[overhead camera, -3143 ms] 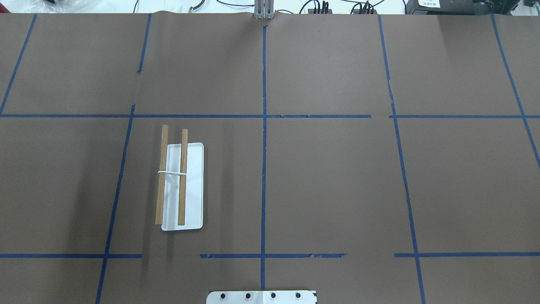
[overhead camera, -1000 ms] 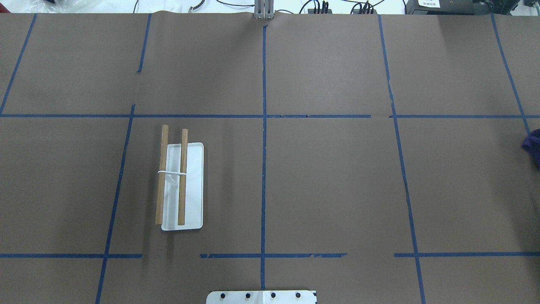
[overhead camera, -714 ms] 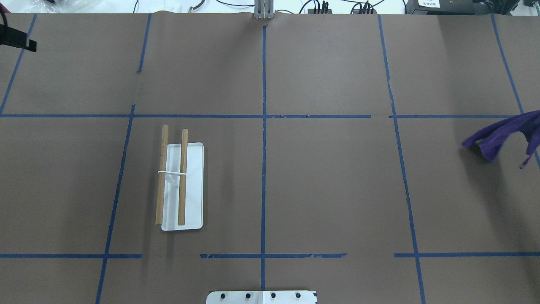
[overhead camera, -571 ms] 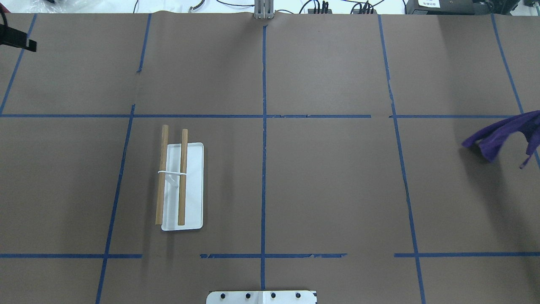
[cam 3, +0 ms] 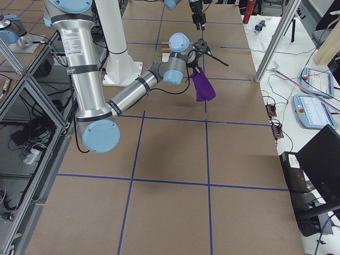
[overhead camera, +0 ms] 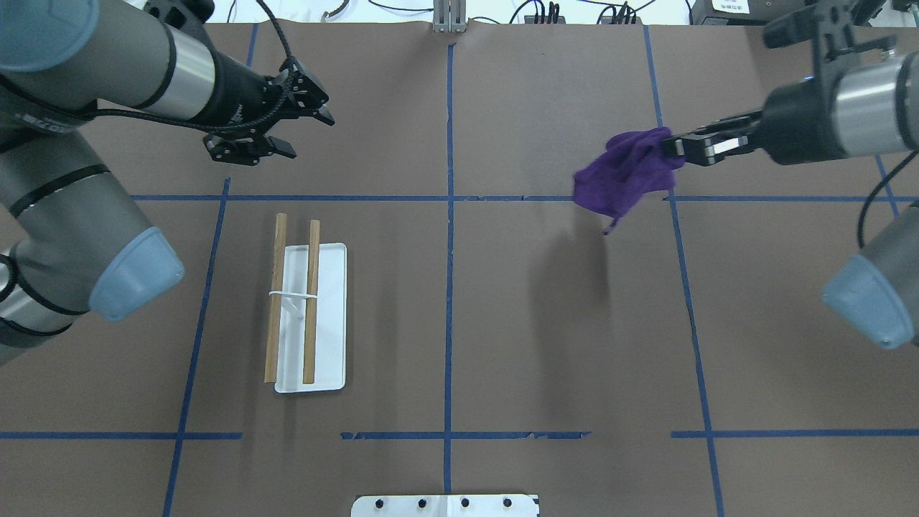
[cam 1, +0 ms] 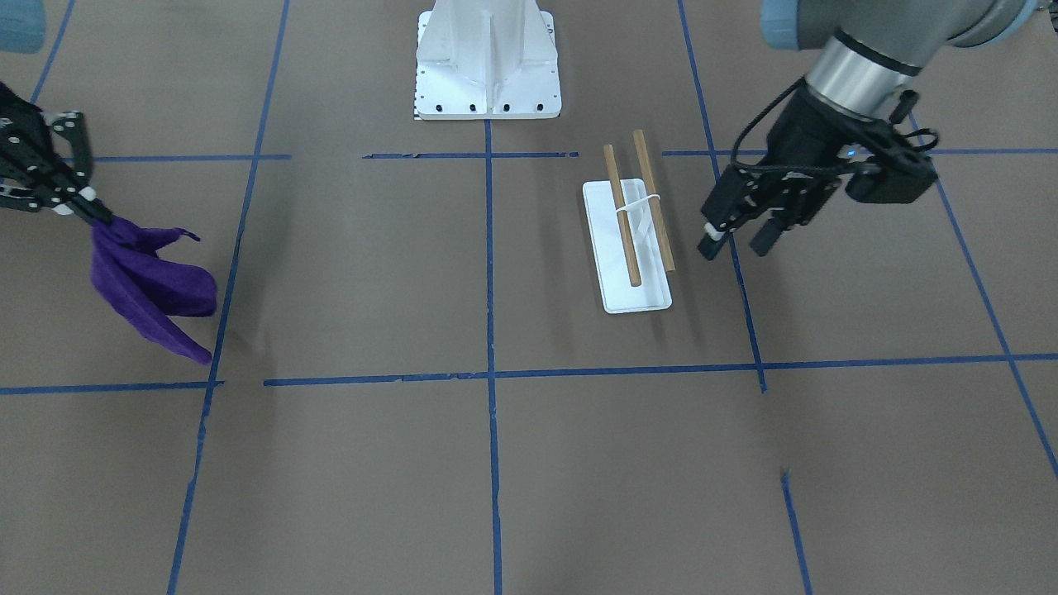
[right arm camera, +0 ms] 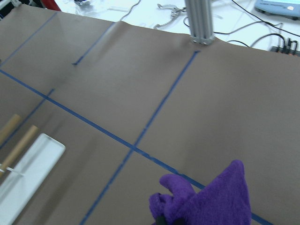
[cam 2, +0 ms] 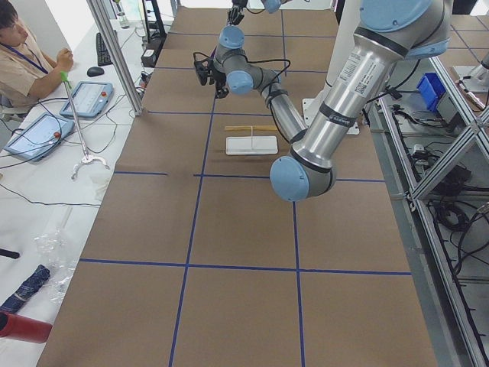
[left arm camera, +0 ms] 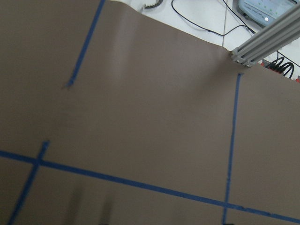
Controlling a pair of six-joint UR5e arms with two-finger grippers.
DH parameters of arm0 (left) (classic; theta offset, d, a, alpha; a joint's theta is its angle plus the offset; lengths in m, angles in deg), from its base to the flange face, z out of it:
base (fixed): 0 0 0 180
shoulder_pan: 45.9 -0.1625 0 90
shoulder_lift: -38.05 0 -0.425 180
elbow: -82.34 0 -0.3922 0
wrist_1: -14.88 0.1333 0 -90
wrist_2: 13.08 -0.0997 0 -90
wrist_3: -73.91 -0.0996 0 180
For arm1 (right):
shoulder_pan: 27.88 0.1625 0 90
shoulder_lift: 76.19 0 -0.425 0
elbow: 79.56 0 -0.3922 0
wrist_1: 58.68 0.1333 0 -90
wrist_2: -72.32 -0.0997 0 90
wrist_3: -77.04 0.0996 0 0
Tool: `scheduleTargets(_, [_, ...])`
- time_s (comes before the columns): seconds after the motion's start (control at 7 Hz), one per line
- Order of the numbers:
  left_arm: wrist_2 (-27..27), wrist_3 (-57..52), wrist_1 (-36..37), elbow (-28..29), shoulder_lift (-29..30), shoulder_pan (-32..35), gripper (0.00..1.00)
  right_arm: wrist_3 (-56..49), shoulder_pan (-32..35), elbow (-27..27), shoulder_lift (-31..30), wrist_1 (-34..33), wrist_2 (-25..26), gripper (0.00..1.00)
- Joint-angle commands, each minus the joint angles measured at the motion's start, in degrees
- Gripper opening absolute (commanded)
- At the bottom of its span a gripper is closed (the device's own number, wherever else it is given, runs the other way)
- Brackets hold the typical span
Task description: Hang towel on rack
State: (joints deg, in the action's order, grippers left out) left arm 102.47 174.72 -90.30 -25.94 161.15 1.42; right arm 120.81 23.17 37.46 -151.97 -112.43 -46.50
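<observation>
The rack (overhead camera: 330,316) stands left of the middle, a flat white base with two parallel brown dowels (overhead camera: 311,301); it also shows in the front view (cam 1: 607,248) and the right wrist view (right arm camera: 28,164). The purple towel (overhead camera: 624,176) hangs bunched in the air from my right gripper (overhead camera: 671,147), which is shut on its upper corner, right of the centre line and far from the rack. The towel also shows in the front view (cam 1: 149,285) and the right wrist view (right arm camera: 206,201). My left gripper (overhead camera: 305,133) is open and empty, above the table beyond the rack.
A large white metal pedestal (cam 1: 488,58) with bolt holes stands at the robot's side of the table. Blue tape lines cross the brown table cover. Cables and devices lie past the far edge. An operator (cam 2: 23,53) sits at the side.
Both arms have come into the overhead view. The right gripper has carried the towel from the right edge leftward and farther back. The left gripper has moved in beyond the rack. The rack has not moved.
</observation>
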Motion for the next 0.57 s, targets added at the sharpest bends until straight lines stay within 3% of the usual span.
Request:
scheduleTargets(0.0, [-0.6,10.8,-0.3,5.8,6.7,-1.9,0.7,3.4,-12.6,0.1,8.3,-0.3,14.3,0.0])
scheduleTargets(0.29, [-0.7,16.0,-0.3,6.8,7.8,-2.6,0.7,4.7,-17.8,0.1,11.0,-0.3,21.1,0.0])
scheduleTargets(0.43, [-1.2,18.5,0.4,7.3,8.8,-3.2,0.7,4.7,-18.0,0.1,11.4,-0.3,21.5,0.0])
